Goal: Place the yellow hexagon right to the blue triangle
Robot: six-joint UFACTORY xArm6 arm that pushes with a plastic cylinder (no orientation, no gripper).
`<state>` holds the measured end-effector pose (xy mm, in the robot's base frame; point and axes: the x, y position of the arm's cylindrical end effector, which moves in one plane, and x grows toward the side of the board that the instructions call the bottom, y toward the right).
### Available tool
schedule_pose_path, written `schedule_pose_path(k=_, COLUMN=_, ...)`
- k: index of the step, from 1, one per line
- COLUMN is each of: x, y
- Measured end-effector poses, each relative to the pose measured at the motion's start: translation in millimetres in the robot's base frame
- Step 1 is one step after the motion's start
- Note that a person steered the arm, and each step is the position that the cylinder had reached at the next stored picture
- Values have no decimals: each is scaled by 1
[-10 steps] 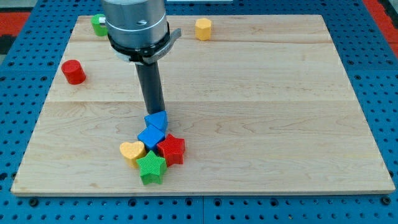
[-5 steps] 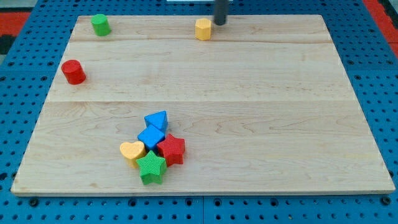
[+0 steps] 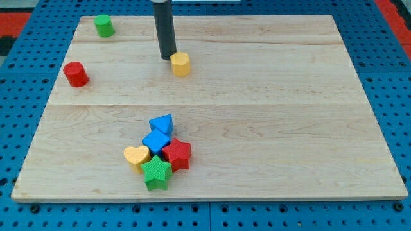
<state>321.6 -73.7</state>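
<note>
the wooden tabletop [image 3: 289,96] carries everything. my tip [image 3: 168,58] has no claw, only a dark rod, touching the yellow hexagon [image 3: 181,64] at its upper-left. the hexagon sits well above the blue triangle [image 3: 162,123], which tops a cluster near the view's bottom.

No readable text, labels, brands, numbers or signs anywhere in view: none on the wooden board [image 3: 257,96], none on the blue pegboard [image 3: 19,128] around it, none on the coloured blocks, none on the dark rod [image 3: 164,29]
</note>
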Motion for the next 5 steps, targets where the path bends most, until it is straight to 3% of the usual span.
schedule_pose_path(k=1, x=-27, y=2)
schedule_pose_path(k=3, x=43, y=-9)
schedule_pose_path(k=4, x=16, y=-26)
schedule_pose_path(k=5, x=8, y=23)
